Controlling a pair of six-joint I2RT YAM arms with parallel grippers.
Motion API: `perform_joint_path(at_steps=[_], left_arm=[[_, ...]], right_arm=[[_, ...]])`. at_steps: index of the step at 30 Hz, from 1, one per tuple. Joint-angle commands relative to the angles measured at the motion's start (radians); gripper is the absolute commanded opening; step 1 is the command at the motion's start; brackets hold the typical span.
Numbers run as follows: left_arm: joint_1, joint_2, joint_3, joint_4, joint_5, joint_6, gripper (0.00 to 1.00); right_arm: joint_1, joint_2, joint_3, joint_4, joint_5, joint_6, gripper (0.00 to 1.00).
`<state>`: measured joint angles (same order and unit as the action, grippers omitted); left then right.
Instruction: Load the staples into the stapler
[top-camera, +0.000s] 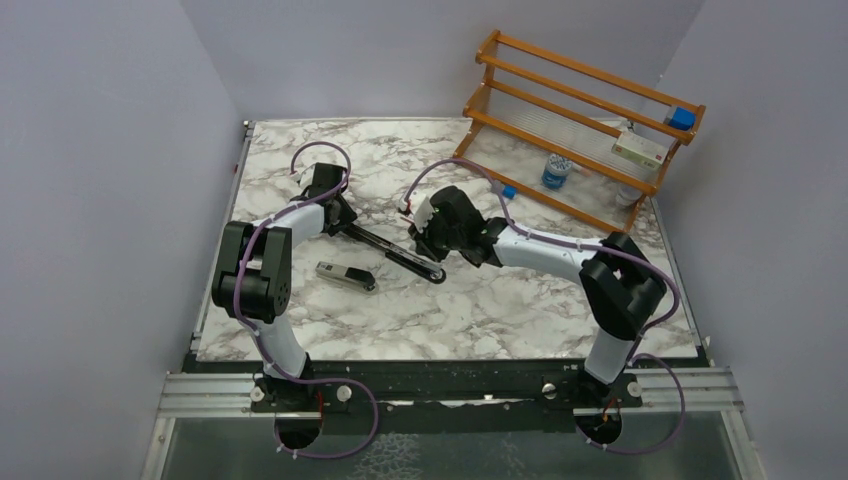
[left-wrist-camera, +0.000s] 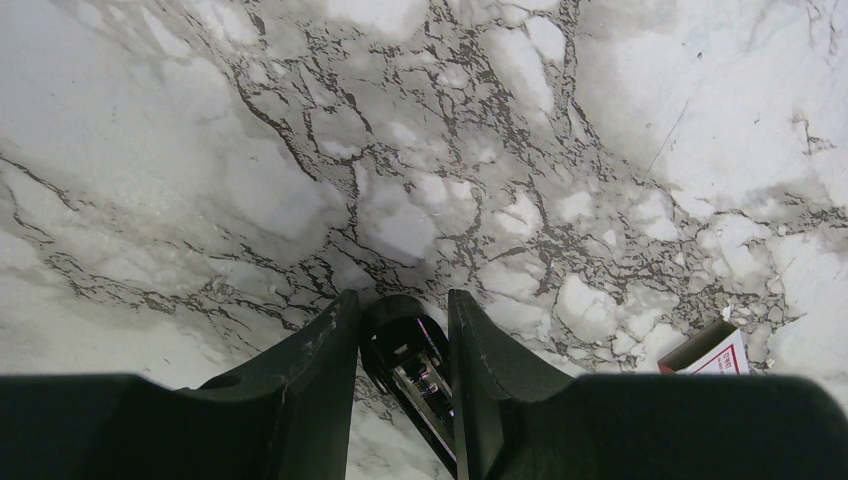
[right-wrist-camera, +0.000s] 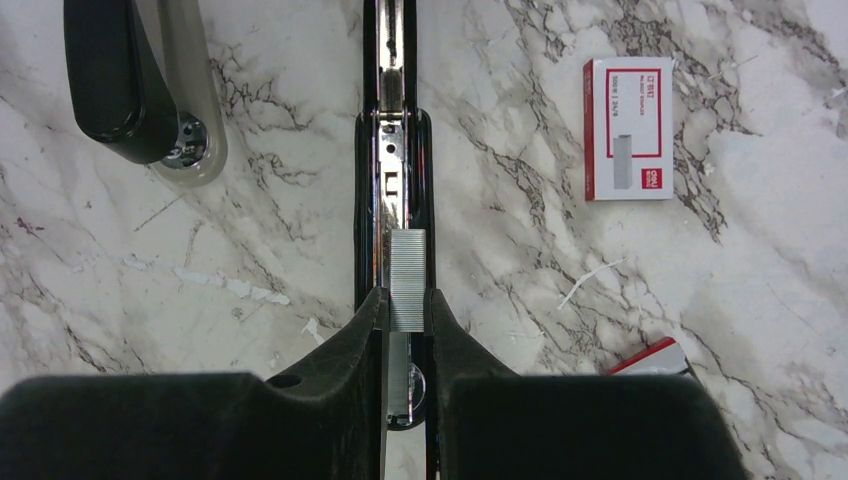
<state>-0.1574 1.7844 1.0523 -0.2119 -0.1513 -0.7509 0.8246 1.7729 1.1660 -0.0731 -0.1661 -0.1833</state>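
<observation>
Currently the stapler (top-camera: 392, 252) lies opened out near the middle of the marble table (top-camera: 520, 310). Its long axis runs diagonally from far-left to near-right, between the two arms. The left gripper (left-wrist-camera: 403, 305) is at the far-left end, where its fingers (left-wrist-camera: 330, 350) bracket the black body on both sides and appear pressed against it, steadying it. The right gripper (right-wrist-camera: 405, 297) is over the near-right portion and is the arm nearer the loading point. Its fingers (right-wrist-camera: 365, 325) pinch a grey staple strip (right-wrist-camera: 407, 262) by its near end, so most of the strip projects beyond the fingertips. The governing relation is that of the strip to the silver channel (right-wrist-camera: 390, 110). The strip's long axis runs parallel to the channel, directly over the stapler body, and the channel continues past the strip toward the left gripper. In the right wrist view the strip reads slightly off the channel centreline, toward the far side. It cannot be determined whether this is true offset or viewing angle, or whether the strip already touches the rails. The next move probably calls for a small sideways correction, then seating the strip before release. The staple box (right-wrist-camera: 628, 128) lies flat on the far side of the stapler, apart from it. A second black-and-silver object (top-camera: 345, 275) lies on the near side, also apart.
</observation>
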Motion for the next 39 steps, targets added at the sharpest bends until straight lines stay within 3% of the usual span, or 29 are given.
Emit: perform_joint_path(at_steps=[1, 39], left_arm=[[-0.008, 0.02, 0.004, -0.052, -0.023, 0.008, 0.35], [-0.007, 0.026, 0.015, -0.055, -0.019, 0.01, 0.33]], right_arm=[[-0.002, 0.021, 0.018, -0.037, -0.019, 0.034, 0.01], [-0.002, 0.077, 0.014, -0.047, -0.049, 0.059, 0.01]])
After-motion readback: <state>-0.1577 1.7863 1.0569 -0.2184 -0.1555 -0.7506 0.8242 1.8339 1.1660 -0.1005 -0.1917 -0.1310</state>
